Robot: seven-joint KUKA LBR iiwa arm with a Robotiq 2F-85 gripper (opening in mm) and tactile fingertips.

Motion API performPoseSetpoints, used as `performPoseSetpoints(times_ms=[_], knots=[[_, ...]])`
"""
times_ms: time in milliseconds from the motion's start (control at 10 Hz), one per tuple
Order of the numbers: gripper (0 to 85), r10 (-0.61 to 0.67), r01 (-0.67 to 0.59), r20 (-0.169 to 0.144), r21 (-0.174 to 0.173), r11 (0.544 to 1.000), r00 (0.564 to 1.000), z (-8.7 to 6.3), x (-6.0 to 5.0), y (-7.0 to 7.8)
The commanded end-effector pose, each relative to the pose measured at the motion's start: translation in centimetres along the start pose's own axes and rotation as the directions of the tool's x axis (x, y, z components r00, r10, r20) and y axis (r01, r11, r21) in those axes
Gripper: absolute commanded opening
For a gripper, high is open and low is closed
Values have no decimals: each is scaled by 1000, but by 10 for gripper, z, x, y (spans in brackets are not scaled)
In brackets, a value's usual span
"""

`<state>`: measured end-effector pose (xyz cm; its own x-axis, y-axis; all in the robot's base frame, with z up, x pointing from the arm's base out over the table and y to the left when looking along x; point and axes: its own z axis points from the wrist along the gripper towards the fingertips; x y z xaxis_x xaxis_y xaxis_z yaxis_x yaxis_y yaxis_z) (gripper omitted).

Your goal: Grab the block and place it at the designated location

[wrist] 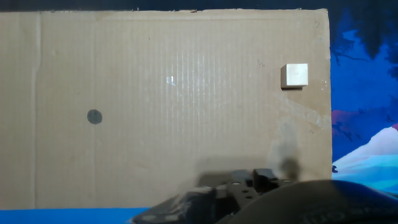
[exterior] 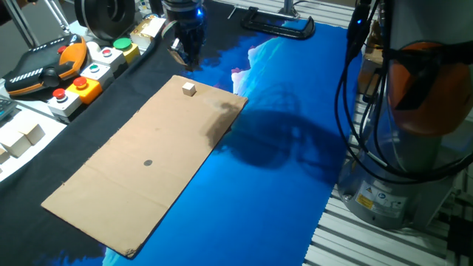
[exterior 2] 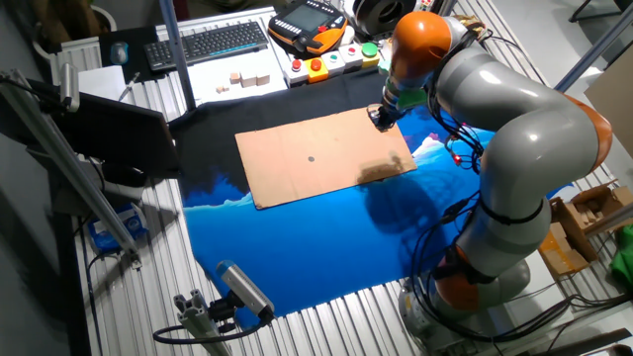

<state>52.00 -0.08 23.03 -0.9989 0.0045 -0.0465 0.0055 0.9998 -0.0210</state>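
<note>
The tiny pale beige cube [exterior: 189, 89] sits on the flat brown cardboard sheet [exterior: 140, 192] near one end — well apart from the small dark grey round spot [exterior: 148, 163] toward the other end. The black two-finger gripper [exterior: 186, 58] hangs above the sheet's edge, near the cube, holding nothing; whether its jaws are parted I cannot tell.

Cardboard sheet [exterior: 140, 174] lies flat on the cloth [exterior: 281, 148] covering the tabletop; block [exterior: 189, 89] sits on the sheet near its far corner, spot [exterior: 148, 163] sits on the sheet well apart from it, toward the other end. End effector [exterior: 186, 59] hangs above the sheet's far end, near the block, not touching it. Button boxes [exterior: 89, 74] and two larger cubes [exterior: 22, 138] sit left of the sheet, off the cardboard.
</note>
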Motion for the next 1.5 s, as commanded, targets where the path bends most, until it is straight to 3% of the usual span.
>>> performPoseSetpoints(times_ms=[0, 600, 900, 1200, 1400], knots=[[7, -1, 1, 0, -1, 1000, 1000, 2, -2, 0], [7, -12, 12, 3, -6, 1000, 1000, 29, -18, -8], [7, -19, 19, -2, 41, 999, 1000, 41, -25, -9], [7, -25, 26, -22, 32, 999, 999, 53, -31, -15], [7, -14, 14, -21, 15, 1000, 1000, 67, -32, -28]])
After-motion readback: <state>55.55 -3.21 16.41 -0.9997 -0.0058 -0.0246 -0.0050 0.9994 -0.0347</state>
